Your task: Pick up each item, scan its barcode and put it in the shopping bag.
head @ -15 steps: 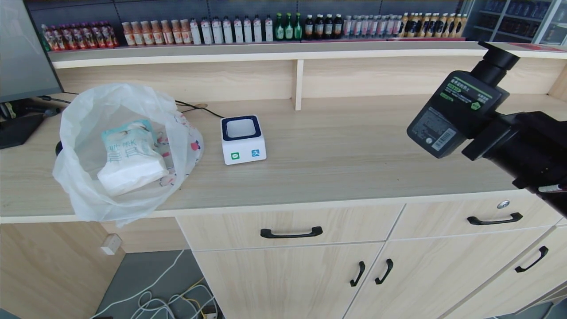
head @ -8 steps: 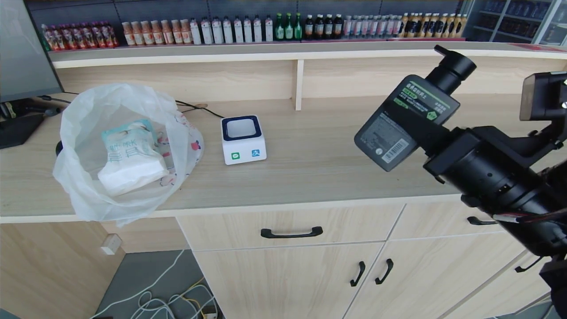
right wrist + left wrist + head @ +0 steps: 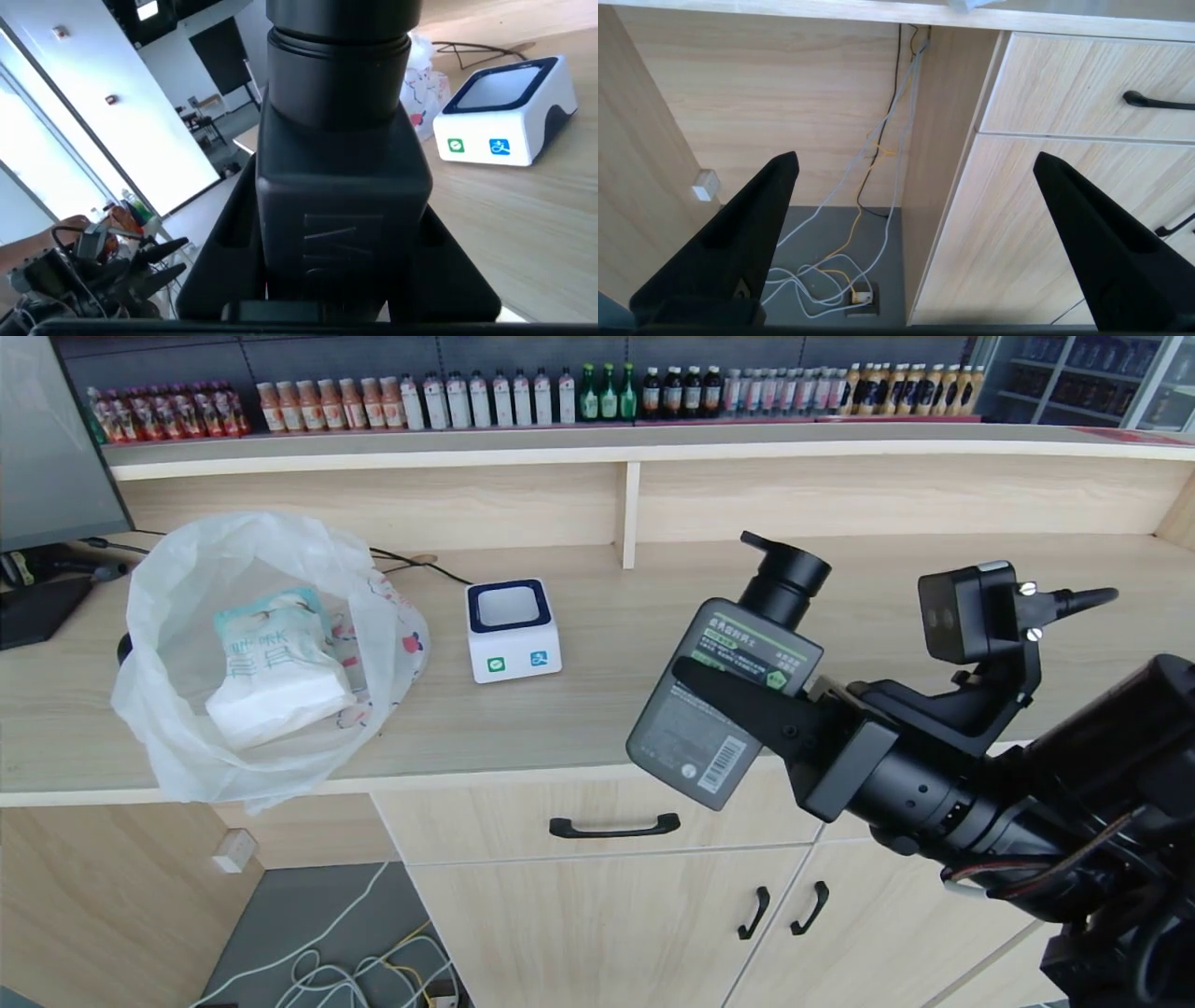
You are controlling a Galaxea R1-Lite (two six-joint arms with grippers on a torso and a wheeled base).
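My right gripper [image 3: 747, 709] is shut on a dark grey bottle [image 3: 724, 705] with a black pump cap, held tilted in the air over the counter's front edge, right of the scanner. Its barcode label faces up and toward me. The white scanner box [image 3: 513, 630] with a dark-framed window sits mid-counter. From the right wrist, the bottle [image 3: 341, 205] is close up between the fingers, with the scanner [image 3: 505, 112] beyond. The translucent shopping bag [image 3: 252, 653] stands open at the left, with a white and teal packet [image 3: 271, 667] inside. My left gripper [image 3: 915, 243] hangs open below the counter, facing the cabinet.
The wooden counter [image 3: 840, 616] has a raised back shelf with a divider [image 3: 630, 513]. Bottles [image 3: 560, 394] line the far shelf. A monitor base [image 3: 33, 602] and cables sit at the far left. Drawers with black handles [image 3: 611, 826] are below; loose cables [image 3: 840, 271] lie on the floor.
My right arm has carried the bottle left and down, from high at the right edge to over the counter's front edge, closer to the scanner. The bag and scanner have not moved.
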